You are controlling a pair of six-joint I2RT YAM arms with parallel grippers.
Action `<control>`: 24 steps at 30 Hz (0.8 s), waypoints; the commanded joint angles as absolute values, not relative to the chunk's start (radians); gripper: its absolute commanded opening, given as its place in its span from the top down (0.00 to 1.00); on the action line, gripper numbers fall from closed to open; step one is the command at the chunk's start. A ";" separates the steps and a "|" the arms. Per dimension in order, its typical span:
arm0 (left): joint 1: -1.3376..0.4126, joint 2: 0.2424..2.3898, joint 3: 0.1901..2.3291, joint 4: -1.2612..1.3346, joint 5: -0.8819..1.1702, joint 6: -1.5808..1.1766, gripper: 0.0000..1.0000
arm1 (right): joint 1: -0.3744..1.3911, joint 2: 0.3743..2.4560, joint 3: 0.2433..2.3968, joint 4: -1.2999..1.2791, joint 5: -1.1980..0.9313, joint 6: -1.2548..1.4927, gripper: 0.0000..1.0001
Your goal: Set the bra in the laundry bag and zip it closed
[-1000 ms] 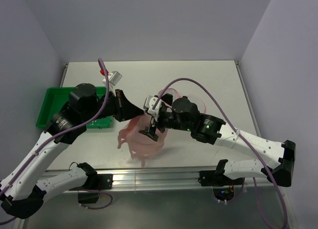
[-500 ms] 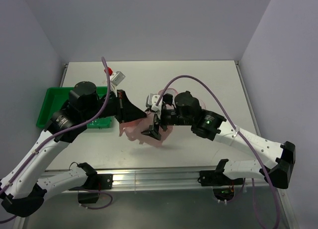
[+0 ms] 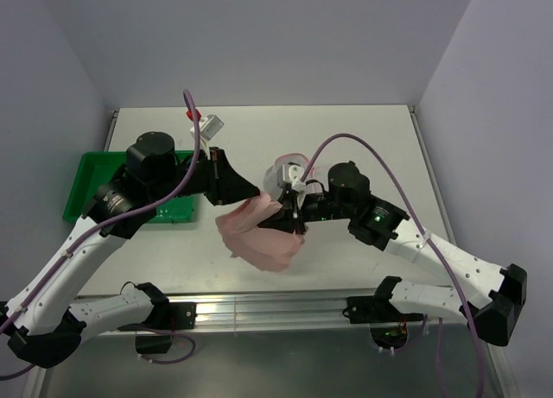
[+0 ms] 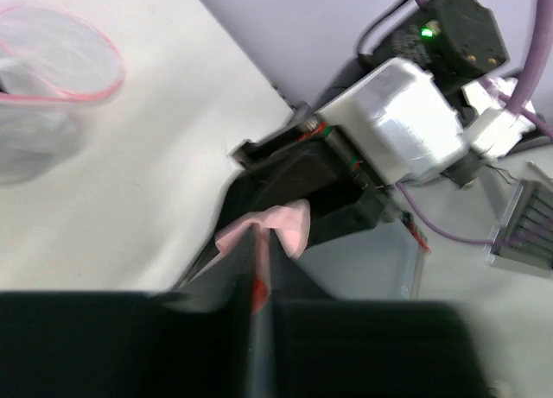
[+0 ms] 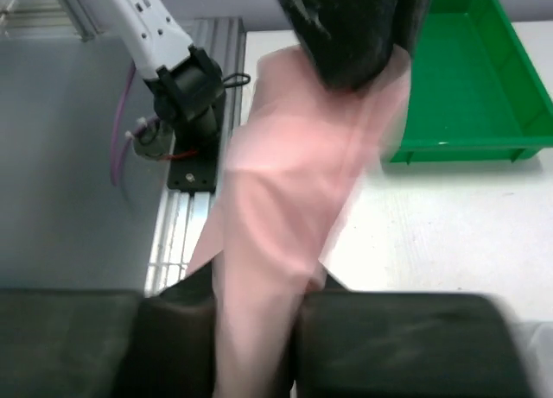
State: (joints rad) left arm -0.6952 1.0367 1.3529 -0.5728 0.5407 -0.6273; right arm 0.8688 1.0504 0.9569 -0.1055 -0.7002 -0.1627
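Observation:
The pink bra hangs above the table's front middle, held between both grippers. My left gripper pinches its upper left edge; in the left wrist view a fold of the bra sits in the narrow gap of that gripper. My right gripper is shut on the right side, with the bra running down between its fingers. The laundry bag, white mesh with a pink rim, lies on the table just behind the right wrist, and shows as the bag in the left wrist view.
A green tray sits at the table's left edge, and the same tray appears beyond the bra in the right wrist view. The aluminium rail with both arm bases runs along the front edge.
The right gripper has shut on the bra and shifted right. The left gripper moved right and up. The bra now hangs bunched between the two grippers.

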 commanded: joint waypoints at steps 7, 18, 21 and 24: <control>-0.696 0.973 1.393 -0.552 0.099 -0.572 0.33 | 0.646 0.890 0.864 0.146 -0.536 0.190 1.00; -0.696 0.988 1.155 -0.463 -0.097 -0.591 0.36 | 0.411 0.792 0.891 0.077 -0.099 0.439 1.00; -0.695 1.078 1.137 -0.405 -0.103 -0.589 0.36 | 0.370 0.785 0.876 0.074 -0.040 0.457 1.00; -0.695 1.228 1.167 -0.328 -0.074 -0.586 0.31 | 0.303 0.791 0.867 0.086 -0.069 0.471 1.00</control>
